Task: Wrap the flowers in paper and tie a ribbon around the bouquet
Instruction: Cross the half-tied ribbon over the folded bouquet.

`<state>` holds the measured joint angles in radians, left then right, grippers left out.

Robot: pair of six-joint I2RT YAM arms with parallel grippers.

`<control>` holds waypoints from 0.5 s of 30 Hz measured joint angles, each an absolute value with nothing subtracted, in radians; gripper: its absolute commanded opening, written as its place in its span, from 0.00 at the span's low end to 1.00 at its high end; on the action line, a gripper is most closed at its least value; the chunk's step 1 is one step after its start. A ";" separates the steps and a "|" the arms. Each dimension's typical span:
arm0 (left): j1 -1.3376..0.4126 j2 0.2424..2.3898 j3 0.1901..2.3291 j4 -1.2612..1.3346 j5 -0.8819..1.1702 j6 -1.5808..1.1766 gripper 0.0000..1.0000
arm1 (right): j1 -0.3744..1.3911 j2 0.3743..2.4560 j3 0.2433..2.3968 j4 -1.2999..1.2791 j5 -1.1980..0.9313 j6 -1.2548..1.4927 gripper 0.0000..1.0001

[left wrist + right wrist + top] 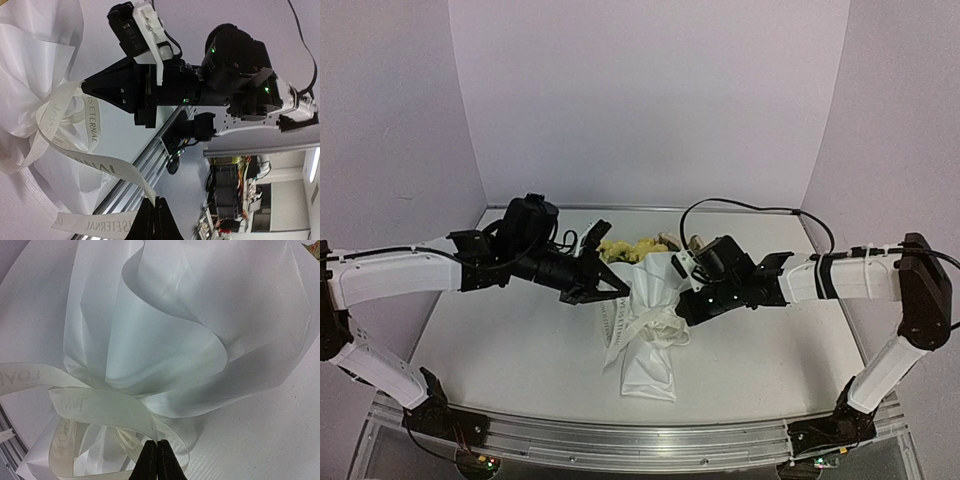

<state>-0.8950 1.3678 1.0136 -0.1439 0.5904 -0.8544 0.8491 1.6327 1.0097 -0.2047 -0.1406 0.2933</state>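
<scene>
Inward, both arms stretched, L pincer & R pincer clamped on ribbon.

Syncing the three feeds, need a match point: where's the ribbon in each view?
Top external: ribbon at centre, looped around the waist of the paper.
Left wrist: ribbon lower left, a lettered band sweeping down to the bottom edge.
Right wrist: ribbon lower left, loops under the gathered sheet.
Shared landmark: the white paper, seen in all three.

You've got bouquet mid table, blooms at far end. L gripper on its left, R gripper on its right, ribbon round its middle.
</scene>
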 measured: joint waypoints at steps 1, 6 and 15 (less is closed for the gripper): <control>-0.904 1.357 0.966 -0.062 0.544 -0.911 0.00 | 0.844 1.637 1.015 -0.205 -0.153 0.297 0.00; -0.989 1.365 0.870 0.235 0.329 -1.079 0.00 | 0.829 1.640 1.029 -0.204 -0.197 0.317 0.00; -1.119 1.520 0.890 0.560 0.121 -1.183 0.00 | 0.813 1.643 1.039 -0.204 -0.245 0.331 0.00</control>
